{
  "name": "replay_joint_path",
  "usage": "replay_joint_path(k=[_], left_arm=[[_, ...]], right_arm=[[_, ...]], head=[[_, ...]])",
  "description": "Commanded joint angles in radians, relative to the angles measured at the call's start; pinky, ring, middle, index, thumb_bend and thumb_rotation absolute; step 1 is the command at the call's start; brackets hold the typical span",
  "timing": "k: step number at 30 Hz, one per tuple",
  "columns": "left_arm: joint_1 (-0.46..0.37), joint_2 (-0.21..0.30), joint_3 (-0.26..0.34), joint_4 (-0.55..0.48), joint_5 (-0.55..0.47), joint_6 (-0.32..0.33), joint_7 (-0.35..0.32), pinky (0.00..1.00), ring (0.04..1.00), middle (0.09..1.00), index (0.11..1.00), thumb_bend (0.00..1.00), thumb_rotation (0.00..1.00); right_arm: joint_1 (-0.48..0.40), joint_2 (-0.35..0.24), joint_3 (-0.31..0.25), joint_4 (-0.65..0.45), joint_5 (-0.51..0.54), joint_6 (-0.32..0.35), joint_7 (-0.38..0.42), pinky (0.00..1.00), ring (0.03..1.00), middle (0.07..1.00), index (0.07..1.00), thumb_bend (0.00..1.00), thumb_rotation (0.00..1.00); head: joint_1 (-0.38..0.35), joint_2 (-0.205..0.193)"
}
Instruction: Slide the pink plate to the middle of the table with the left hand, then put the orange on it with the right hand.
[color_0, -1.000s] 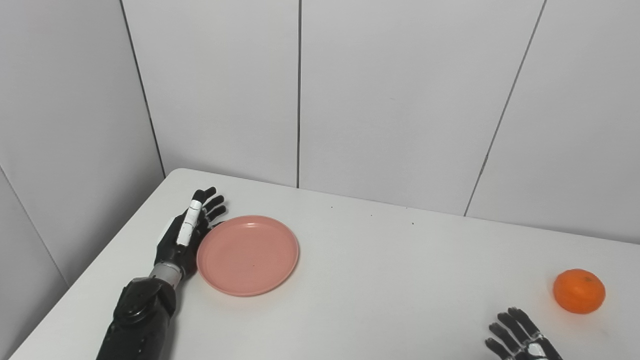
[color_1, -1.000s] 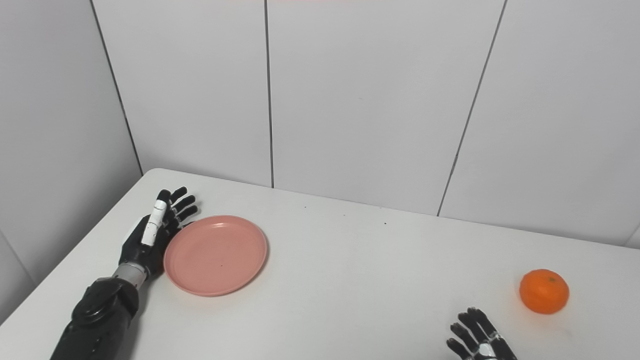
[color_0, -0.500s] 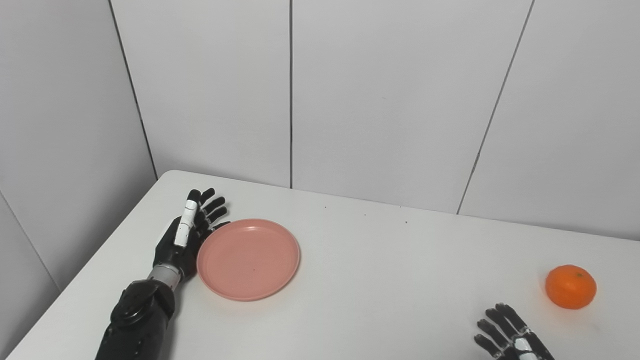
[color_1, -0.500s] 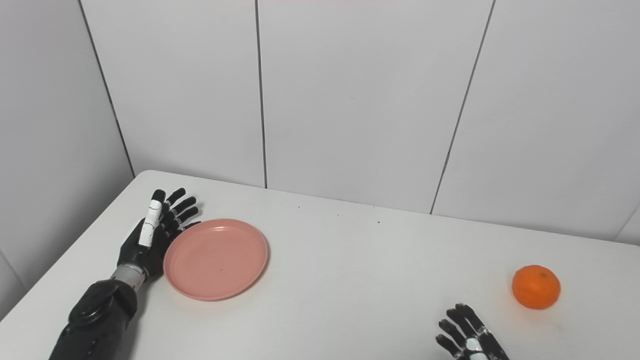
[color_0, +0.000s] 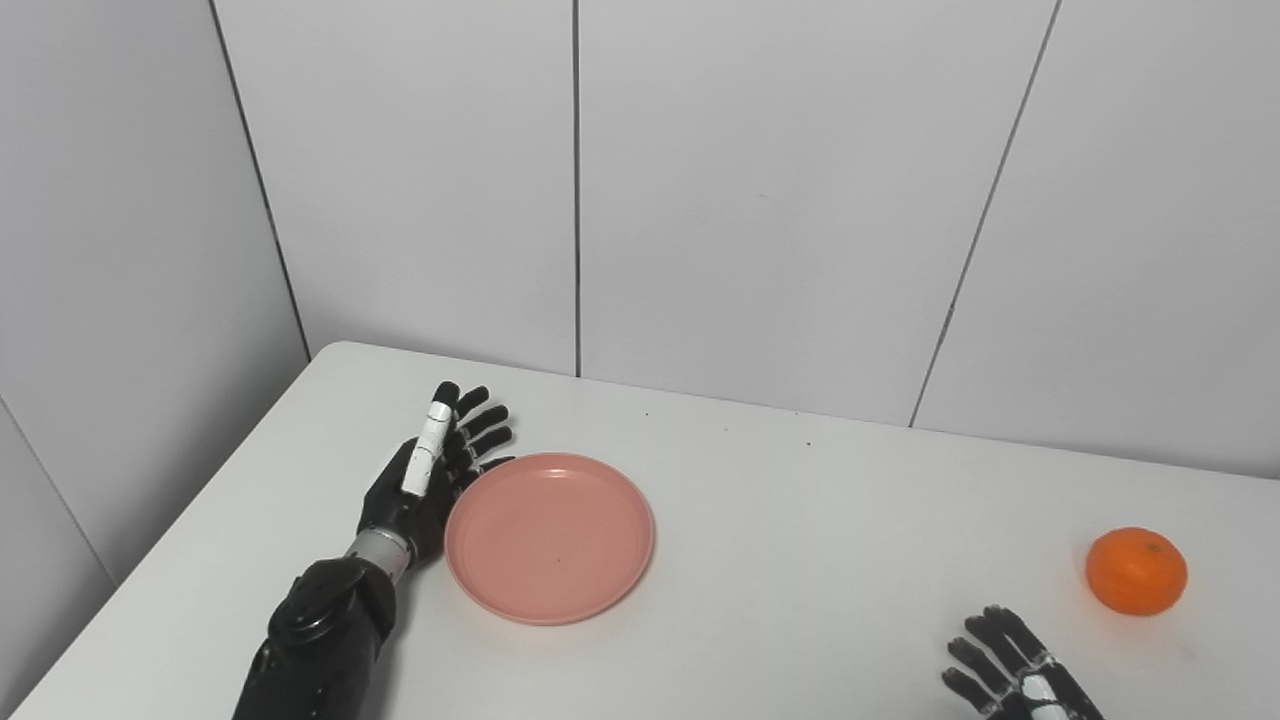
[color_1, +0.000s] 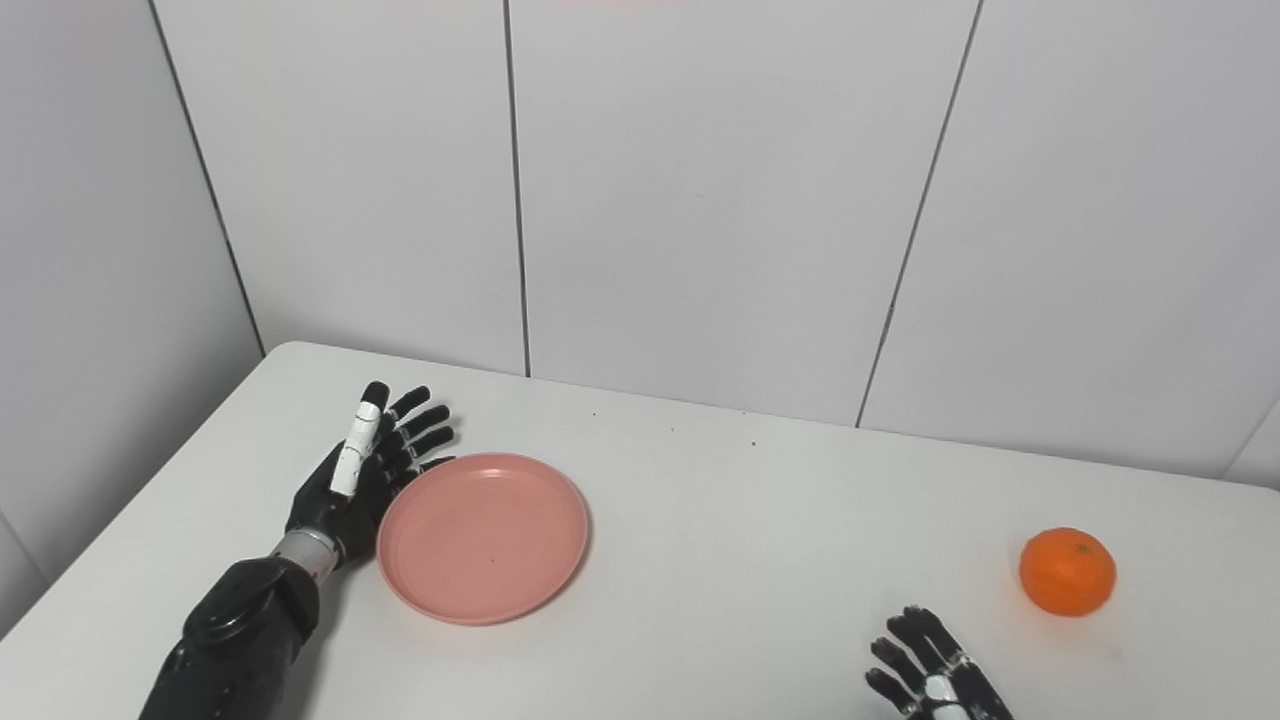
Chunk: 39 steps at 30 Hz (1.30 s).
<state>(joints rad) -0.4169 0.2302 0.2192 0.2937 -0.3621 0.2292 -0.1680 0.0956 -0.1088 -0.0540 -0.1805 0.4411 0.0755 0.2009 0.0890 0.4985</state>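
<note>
My left robot hand (color_0: 432, 482), fingers spread and gripping nothing, presses the plate (color_0: 550, 537) edge sideways; it could ride over the rim and slip.

We count one pink plate (color_0: 550, 537) and one orange (color_0: 1136, 571) on one white table (color_0: 800, 560). We see two hands, the left hand (color_0: 430, 485) and the right hand (color_0: 1015, 680), the second probably only partly in view.
</note>
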Motion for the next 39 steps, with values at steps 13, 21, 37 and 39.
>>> replay_joint_path(k=[13,21,37,39], left_arm=[[0.025,-0.078,-0.077,-0.168,0.117,0.051,0.099,0.75,0.894,0.892,0.881,0.84,0.83],[0.037,-0.141,-0.094,-0.197,0.21,0.01,0.189,0.75,0.903,0.897,0.895,0.83,0.85],[0.062,-0.224,-0.132,-0.173,0.272,-0.084,0.226,0.88,0.996,0.991,0.959,0.81,0.86],[0.06,-0.229,-0.132,-0.156,0.267,-0.094,0.224,0.89,0.997,0.985,0.956,0.8,0.85]], right_arm=[[0.006,0.007,0.008,-0.032,-0.002,0.031,-0.008,0.79,0.82,0.839,0.82,0.77,0.55],[0.007,0.009,0.013,-0.042,-0.001,0.039,-0.017,0.79,0.816,0.836,0.823,0.77,0.55],[0.008,0.019,0.019,-0.047,-0.019,0.045,-0.022,0.78,0.805,0.826,0.81,0.78,0.55],[0.007,0.021,0.02,-0.037,-0.022,0.038,-0.018,0.78,0.805,0.826,0.808,0.78,0.56]], head=[[-0.028,0.009],[-0.039,0.015],[-0.064,0.007],[-0.071,-0.005]])
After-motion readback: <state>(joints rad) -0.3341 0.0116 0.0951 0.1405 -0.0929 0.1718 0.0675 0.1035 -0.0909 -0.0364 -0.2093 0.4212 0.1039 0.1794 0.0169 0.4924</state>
